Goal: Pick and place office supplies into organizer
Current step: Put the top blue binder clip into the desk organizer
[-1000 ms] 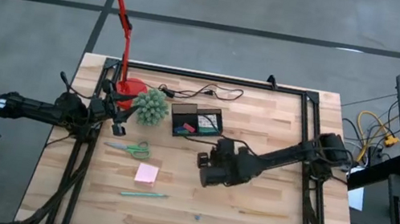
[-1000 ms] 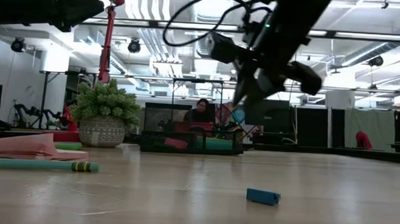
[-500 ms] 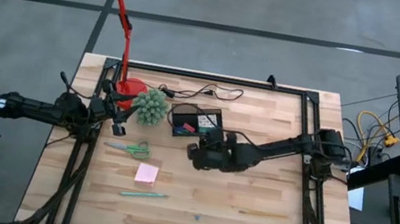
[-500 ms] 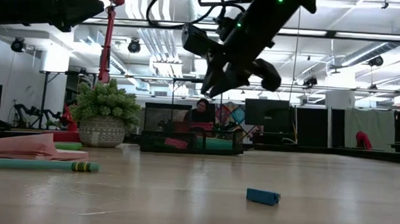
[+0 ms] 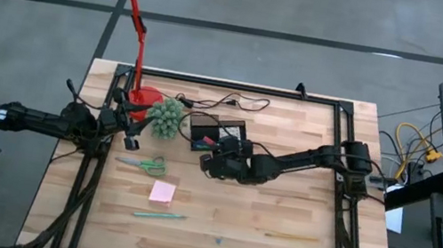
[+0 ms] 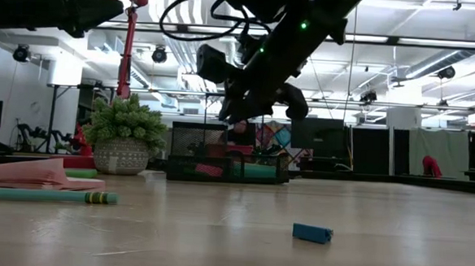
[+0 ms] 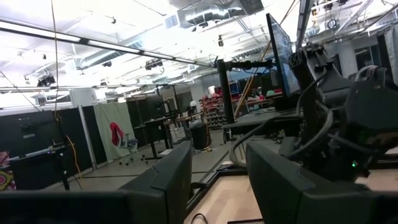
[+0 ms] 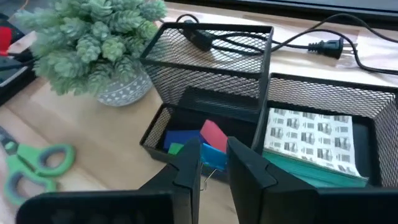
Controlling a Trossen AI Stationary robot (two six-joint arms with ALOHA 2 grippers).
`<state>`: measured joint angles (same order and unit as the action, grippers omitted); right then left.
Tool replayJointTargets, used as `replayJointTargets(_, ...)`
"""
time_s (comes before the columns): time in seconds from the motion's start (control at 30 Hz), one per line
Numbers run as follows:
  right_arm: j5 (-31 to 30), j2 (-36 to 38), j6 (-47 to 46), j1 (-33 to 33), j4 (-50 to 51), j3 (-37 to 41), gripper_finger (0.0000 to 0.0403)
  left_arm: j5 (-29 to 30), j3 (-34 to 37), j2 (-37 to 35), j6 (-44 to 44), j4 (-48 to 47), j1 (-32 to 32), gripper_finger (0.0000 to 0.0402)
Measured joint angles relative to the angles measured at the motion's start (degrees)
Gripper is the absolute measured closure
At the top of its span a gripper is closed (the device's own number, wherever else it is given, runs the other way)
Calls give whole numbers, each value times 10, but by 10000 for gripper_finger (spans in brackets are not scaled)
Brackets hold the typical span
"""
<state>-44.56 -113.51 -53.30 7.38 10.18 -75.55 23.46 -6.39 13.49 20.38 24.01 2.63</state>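
1. left claw (image 5: 132,130) waits at the surface's (image 5: 296,218) left edge, fingers spread, holding nothing.
2. scissors (image 5: 145,165), pink pad (image 5: 162,191) and pen (image 5: 159,215) lie left of centre, unsorted.
3. right claw (image 8: 211,163), over the mesh organizer (image 8: 323,99) near the far edge, pinches a blue clip (image 8: 212,155), likely to drop it in.
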Motion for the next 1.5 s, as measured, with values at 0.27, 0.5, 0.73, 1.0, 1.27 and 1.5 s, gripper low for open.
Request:
replayJointTargets(0.27,-4,-23,22,-8,-54,1,349,0,0,0,0,-1,0,262)
replayJointTargets(0.5,-5,-56,56,-13,-90,-14,349,2,0,1,0,0,0,262)
replayJointTargets(0.73,-4,-100,76,-23,-92,-48,349,2,0,0,0,0,0,262)
replayJointTargets(1.0,-5,-126,83,-31,-91,-83,349,6,0,0,0,0,0,262)
replayJointTargets(1.27,-5,-129,89,-34,-91,-85,349,5,0,0,0,0,0,262)
replayJointTargets(1.5,-21,-143,86,-34,-97,-84,349,5,0,0,0,0,0,262)
